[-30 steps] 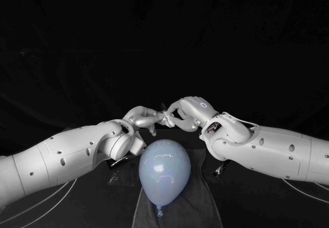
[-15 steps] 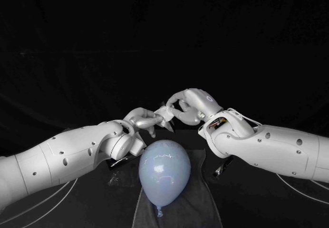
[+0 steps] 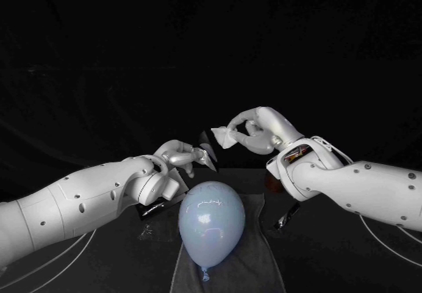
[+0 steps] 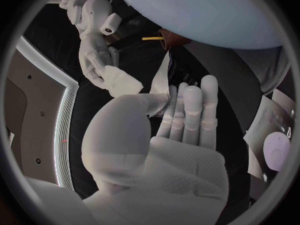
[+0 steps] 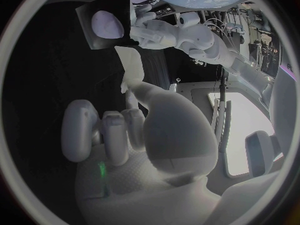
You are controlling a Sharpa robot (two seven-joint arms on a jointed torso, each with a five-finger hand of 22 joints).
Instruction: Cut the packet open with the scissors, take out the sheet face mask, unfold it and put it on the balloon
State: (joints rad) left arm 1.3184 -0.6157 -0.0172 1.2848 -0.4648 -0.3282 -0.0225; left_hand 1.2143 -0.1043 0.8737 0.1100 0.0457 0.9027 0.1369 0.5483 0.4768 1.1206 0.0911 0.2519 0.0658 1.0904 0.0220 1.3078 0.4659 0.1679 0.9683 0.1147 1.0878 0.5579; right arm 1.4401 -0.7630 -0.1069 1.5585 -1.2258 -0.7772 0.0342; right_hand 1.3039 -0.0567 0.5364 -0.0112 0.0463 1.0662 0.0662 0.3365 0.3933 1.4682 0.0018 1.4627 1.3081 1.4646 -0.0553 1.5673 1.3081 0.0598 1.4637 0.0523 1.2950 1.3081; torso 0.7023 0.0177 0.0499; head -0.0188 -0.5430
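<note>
1. Worktop [image 3: 325, 268]: black surface that fills the lower half of the head view and carries all the items below.
2. Dark cloth [image 3: 260, 262]: laid flat on the worktop at bottom centre of the frame, running toward the lower edge.
3. Balloon [image 3: 211, 217]: pale blue, inflated, lying on the cloth at lower centre, its knot toward the bottom edge and its rounded end toward the two hands. It is bare, with nothing on it.
4. Left hand [image 3: 180, 154]: just left of frame centre, above the balloon's rounded end and apart from it. It holds the packet, pinched between the thumb and the fingers, which lie straight and close together.
5. Right hand [image 3: 250, 129]: right of centre and higher in the frame than the left hand, near it but not touching it. Its fingers are curled in, and the thumb presses the mask against them.
6. Packet [image 5: 105, 26]: dark and flat, printed with a pale oval, raised off the worktop in the left hand at frame centre between the two hands.
7. Sheet face mask [image 5: 131, 65]: white, folded into a narrow strip, in the right hand. Its far end is clear of the packet, with a gap between them.
</note>
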